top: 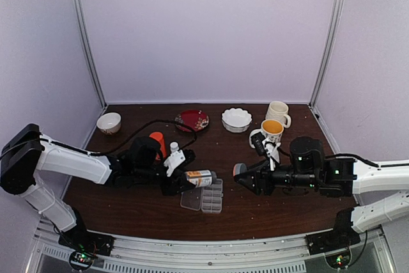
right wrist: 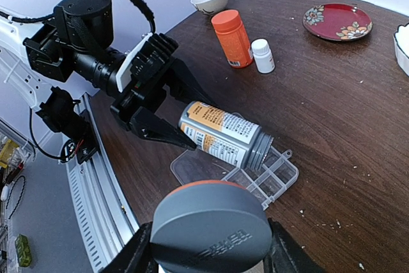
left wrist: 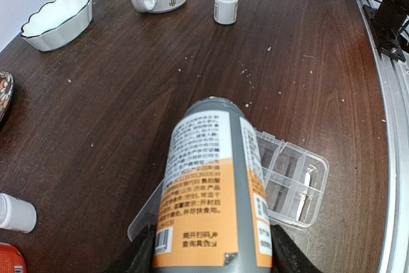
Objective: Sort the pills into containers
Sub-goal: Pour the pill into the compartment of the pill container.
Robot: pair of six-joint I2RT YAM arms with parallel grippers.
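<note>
My left gripper [top: 184, 177] is shut on an uncapped grey bottle with an orange and white label [top: 200, 178]. It holds the bottle nearly flat, with the mouth over the clear pill box [top: 211, 197]. In the left wrist view the bottle [left wrist: 214, 190] fills the space between my fingers [left wrist: 135, 257] and hides part of the box's cells [left wrist: 295, 177]. My right gripper [top: 239, 172] is shut on the bottle's grey cap [right wrist: 211, 231], to the right of the box [right wrist: 273, 172]. I see no pills in the cells. Tiny whitish specks [left wrist: 243, 69] lie on the table.
An orange bottle [top: 158, 142] and a small white bottle [top: 174, 148] stand behind my left gripper. Another small white bottle [left wrist: 225, 2] stands near two mugs [top: 273, 130]. A white scalloped bowl [top: 236, 119], a red plate [top: 192, 120] and a small bowl [top: 108, 123] are at the back.
</note>
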